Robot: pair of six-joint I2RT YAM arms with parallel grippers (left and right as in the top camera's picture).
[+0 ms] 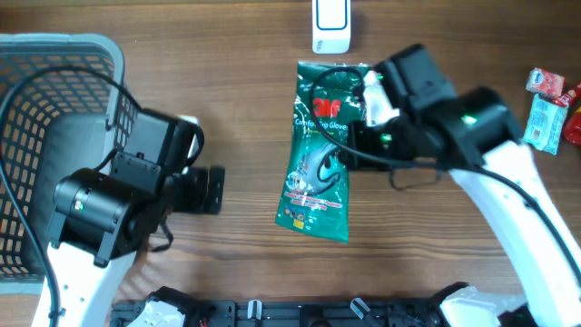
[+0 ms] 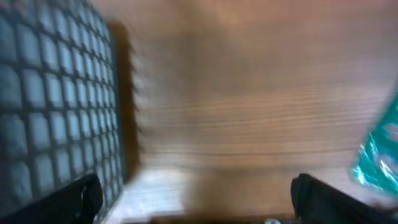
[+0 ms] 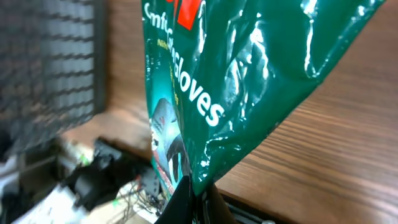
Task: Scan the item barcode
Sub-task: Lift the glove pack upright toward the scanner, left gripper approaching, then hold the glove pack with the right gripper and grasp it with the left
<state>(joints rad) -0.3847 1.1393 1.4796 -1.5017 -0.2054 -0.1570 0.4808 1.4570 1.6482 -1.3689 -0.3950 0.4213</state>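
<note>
The item is a glossy green pack of gloves (image 1: 320, 154). It hangs lifted over the table's middle, printed face up. My right gripper (image 1: 361, 116) is shut on the pack's upper right edge. In the right wrist view the pack (image 3: 249, 74) fills the frame and its side edge is pinched in the black jaws of the right gripper (image 3: 198, 202). No barcode shows in any view. My left gripper (image 1: 211, 189) stands open and empty beside the basket. In the blurred left wrist view the left gripper (image 2: 193, 196) has its fingers (image 2: 84, 196) far apart over bare wood.
A grey mesh basket (image 1: 54, 54) fills the left side and shows again as the basket (image 2: 50, 93) in the left wrist view. A white device with a blue stripe (image 1: 330, 25) stands at the far edge above the pack. Small packets (image 1: 547, 118) lie at the far right.
</note>
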